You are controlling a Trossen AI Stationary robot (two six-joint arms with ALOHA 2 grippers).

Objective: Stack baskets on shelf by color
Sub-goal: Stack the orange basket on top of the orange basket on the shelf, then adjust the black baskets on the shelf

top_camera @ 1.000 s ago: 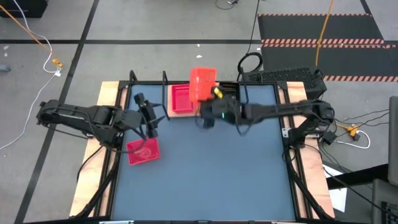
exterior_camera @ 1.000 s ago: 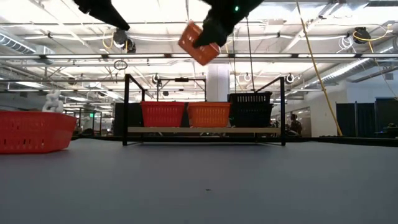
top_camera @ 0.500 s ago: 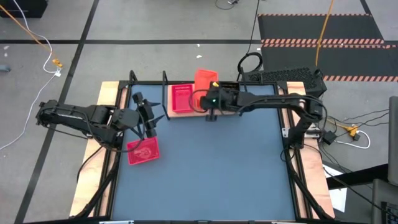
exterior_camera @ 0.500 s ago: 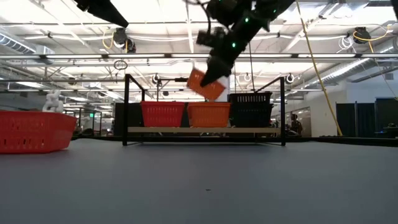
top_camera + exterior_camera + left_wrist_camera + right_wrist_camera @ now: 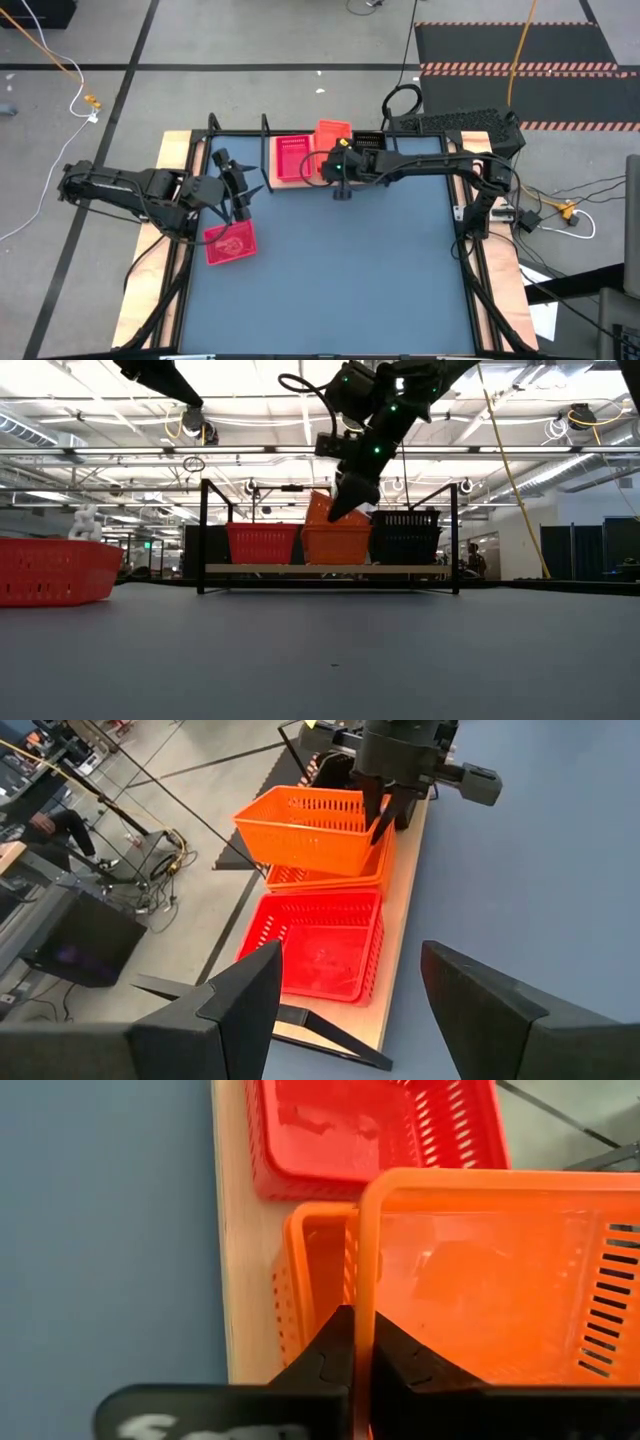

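The shelf [image 5: 272, 176] stands at the table's far edge and carries a pinkish-red basket [image 5: 292, 158], an orange basket [image 5: 335, 880] and a black basket [image 5: 404, 538] side by side. My right gripper [image 5: 350, 508] is shut on a second orange basket [image 5: 305, 825], which sits tilted just over the orange one on the shelf; I cannot tell whether the two touch. Another pinkish-red basket [image 5: 231, 243] rests on its bottom at the table's left. My left gripper [image 5: 350, 1005] hovers open above and beyond that basket, touching nothing. My right gripper pinches the orange basket's wall at the end toward the table's near edge, at its rim [image 5: 364, 1295], with one finger inside the basket and one outside. The fingers slant down from the near side, lying across that wall. The basket hangs tilted beyond the fingers.
The shelf's thin black wire frame [image 5: 203, 535] rises at both ends of the board. The blue tabletop [image 5: 340, 270] stretches in front of the shelf. Black cables and a keyboard-like box [image 5: 455, 122] lie behind the table's far right corner.
My right gripper has come down and gone toward the table's far edge, tipping more steeply, still shut on the orange basket. The basket has dropped from high above the shelf to just over the orange basket standing there.
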